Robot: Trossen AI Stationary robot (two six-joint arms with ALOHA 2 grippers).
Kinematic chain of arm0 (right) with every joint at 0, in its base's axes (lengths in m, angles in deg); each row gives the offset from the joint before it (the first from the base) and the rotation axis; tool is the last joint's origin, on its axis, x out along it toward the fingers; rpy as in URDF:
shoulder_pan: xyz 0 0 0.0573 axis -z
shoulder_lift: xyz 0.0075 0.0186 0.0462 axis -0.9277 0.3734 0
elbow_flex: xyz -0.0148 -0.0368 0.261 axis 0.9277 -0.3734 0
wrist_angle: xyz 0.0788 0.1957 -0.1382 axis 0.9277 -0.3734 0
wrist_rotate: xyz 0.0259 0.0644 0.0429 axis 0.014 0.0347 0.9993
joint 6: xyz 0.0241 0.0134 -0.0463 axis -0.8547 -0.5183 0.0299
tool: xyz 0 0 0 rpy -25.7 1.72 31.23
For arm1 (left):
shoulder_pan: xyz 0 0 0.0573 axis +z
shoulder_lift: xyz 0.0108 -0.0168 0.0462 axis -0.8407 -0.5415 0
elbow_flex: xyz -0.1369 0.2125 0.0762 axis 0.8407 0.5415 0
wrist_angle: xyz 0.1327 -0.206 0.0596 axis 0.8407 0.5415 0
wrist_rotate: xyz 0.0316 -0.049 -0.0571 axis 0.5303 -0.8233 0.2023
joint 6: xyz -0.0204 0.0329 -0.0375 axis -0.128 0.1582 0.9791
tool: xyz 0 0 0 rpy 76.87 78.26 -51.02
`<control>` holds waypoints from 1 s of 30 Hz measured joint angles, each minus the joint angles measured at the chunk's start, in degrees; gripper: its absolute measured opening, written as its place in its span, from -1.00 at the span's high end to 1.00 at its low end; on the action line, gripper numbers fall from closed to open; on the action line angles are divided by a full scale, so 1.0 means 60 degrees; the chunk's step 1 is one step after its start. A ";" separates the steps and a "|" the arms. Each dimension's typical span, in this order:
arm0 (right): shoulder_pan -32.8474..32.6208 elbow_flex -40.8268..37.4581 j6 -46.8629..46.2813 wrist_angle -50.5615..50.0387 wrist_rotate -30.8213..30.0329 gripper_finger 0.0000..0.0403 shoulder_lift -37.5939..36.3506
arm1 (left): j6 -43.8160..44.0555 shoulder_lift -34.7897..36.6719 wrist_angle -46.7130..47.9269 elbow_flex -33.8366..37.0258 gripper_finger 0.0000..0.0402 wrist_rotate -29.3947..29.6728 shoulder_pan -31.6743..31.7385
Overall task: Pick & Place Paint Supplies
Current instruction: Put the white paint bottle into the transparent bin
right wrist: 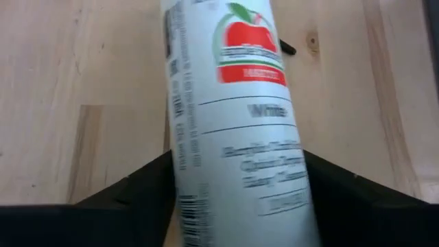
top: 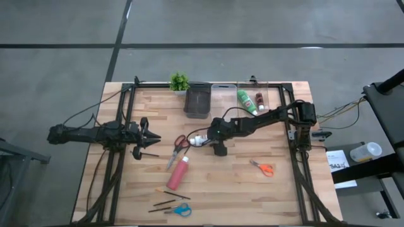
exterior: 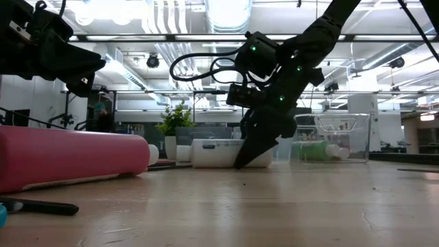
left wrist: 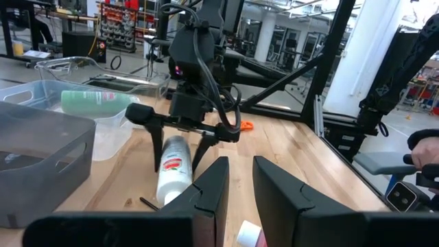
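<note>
Here the right gripper [top: 203,140] straddles the white paint tube [left wrist: 174,167] lying mid-table beside the red-handled scissors [top: 178,146], its fingers spread on either side, while the left gripper [top: 153,139] waits with parted fingers at the left.

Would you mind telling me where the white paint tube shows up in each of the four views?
High view: white paint tube at centre, under the right gripper.
Low view: lying behind that gripper.
Left wrist view: centre, between its fingers.
Right wrist view: fills the middle.
Shared landmark: the right gripper straddling it.
</note>
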 joint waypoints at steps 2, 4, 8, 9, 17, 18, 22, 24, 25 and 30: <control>0.0000 0.0000 0.0009 0.0000 -0.0034 -0.15 -0.0001 | 0.0001 0.0000 0.0000 -0.0004 0.62 0.0000 -0.0002; 0.0004 0.0000 0.0007 0.0004 -0.0092 -0.07 -0.0011 | -0.0002 0.0000 0.0000 0.0000 0.62 0.0000 0.0002; 0.0007 0.0000 0.0007 0.0007 -0.0128 0.04 -0.0020 | 0.0001 0.0000 0.0000 -0.0003 0.62 0.0000 0.0002; 0.0007 0.0000 0.0007 0.0007 -0.0126 0.06 -0.0025 | -0.0002 0.0000 0.0000 -0.0002 0.62 0.0000 0.0002; 0.0007 0.0000 0.0004 0.0007 -0.0118 0.08 -0.0036 | 0.0001 0.0004 0.0000 -0.0001 0.62 0.0000 0.0001; 0.0007 0.0000 0.0004 0.0002 -0.0120 0.08 -0.0051 | 0.0001 0.0004 0.0000 -0.0004 0.62 0.0000 0.0001; 0.0007 -0.0013 -0.0023 -0.0138 -0.0085 0.09 -0.0203 | -0.0001 0.0004 0.0000 -0.0004 0.62 0.0000 0.0002; 0.0004 -0.0015 -0.0038 -0.0159 -0.0075 0.09 -0.0363 | 0.0000 0.0004 0.0000 -0.0002 0.62 0.0002 0.0002; 0.0004 -0.0015 -0.0065 -0.0155 -0.0065 0.09 -0.0471 | 0.0001 0.0004 0.0000 -0.0003 0.62 0.0001 0.0001; 0.0004 -0.0015 -0.0378 -0.0493 -0.0014 0.09 -0.1175 | 0.0000 0.0004 0.0002 0.0000 0.62 0.0004 0.0000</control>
